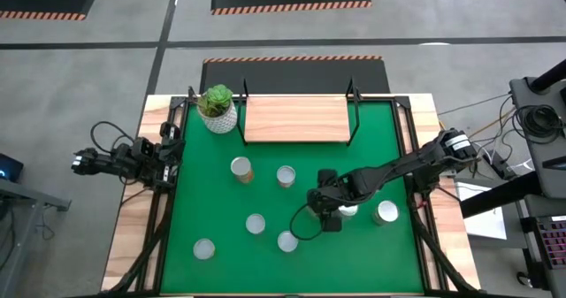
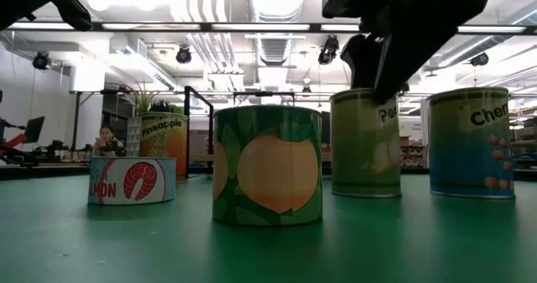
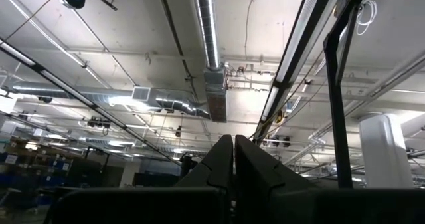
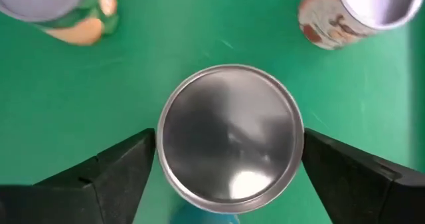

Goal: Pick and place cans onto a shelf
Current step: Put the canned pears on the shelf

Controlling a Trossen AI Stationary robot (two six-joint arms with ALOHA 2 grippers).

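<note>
From bench level I read "Pineapple" on one can [image 2: 164, 142], a salmon picture on a low tin [image 2: 132, 180], "Che…" on a blue can [image 2: 470, 143], and "Pe…" on the green can [image 2: 366, 143] below my right gripper [image 4: 229, 159]. That gripper is spread around its silvery lid (fingers [image 4: 113, 177] not touching). The left gripper [image 3: 234, 159], parked at the bench's left edge, is pressed together. The shelf [image 1: 295, 119] carries no cans.

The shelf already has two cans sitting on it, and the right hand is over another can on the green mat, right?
Not quite. The high view shows the shelf bare: no cans on it yet. The rest holds: the right hand is open over a can on the green mat.
</note>
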